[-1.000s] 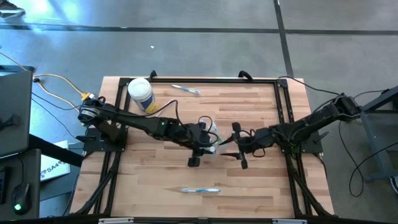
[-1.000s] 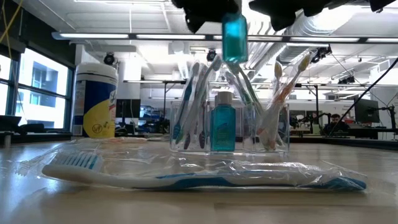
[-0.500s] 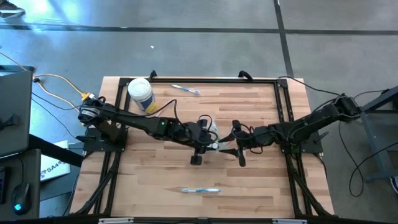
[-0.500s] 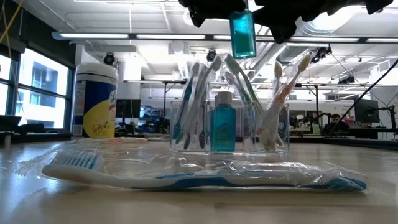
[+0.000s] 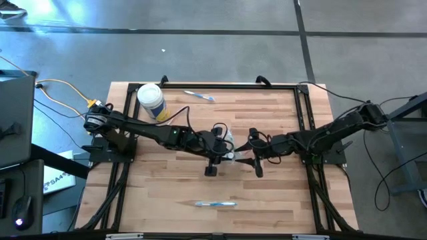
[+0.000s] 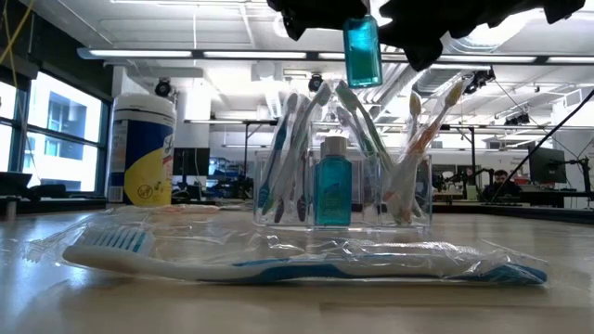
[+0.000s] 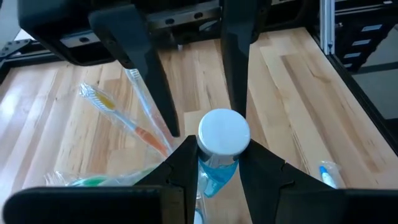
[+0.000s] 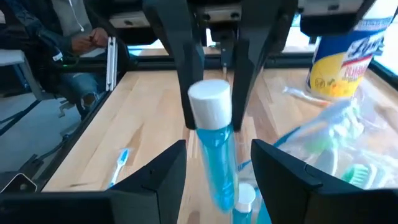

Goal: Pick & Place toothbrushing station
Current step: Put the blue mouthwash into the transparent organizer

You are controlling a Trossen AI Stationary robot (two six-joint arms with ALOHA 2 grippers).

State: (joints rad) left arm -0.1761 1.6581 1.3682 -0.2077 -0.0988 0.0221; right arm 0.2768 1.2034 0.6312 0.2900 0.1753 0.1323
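Note:
A small blue bottle with a white cap (image 6: 362, 51) hangs high above the clear toothbrushing station (image 6: 343, 186). The station stands on the table's middle and holds wrapped pastel toothbrushes and a second blue bottle (image 6: 332, 193). My left gripper (image 7: 214, 168), reaching in from the table's left, is shut on the raised bottle (image 7: 224, 132). My right gripper (image 8: 217, 168) reaches in from the right and is open. Its fingers stand on either side of the same bottle (image 8: 211, 124), with gaps showing. In the high view both grippers meet over the station (image 5: 227, 141). My left gripper pinches the bottle's blue body just below the white cap (image 7: 216, 174) between its two fingers. The fingers come from the table's left, slanting a little downward. The bottle stands nearly upright, cap up, lifted clear above the station.
A white-lidded canister with a yellow label (image 5: 151, 101) stands at the far left corner. One wrapped toothbrush (image 5: 215, 203) lies near the front edge and another (image 5: 199, 96) near the far edge. Black frame rails (image 5: 303, 113) run along the table's sides.
The raised bottle has shifted a little toward the table's right and tipped slightly in my left gripper. My right gripper has rolled about its own line while staying beside the bottle. Neither gripper's gap has changed.

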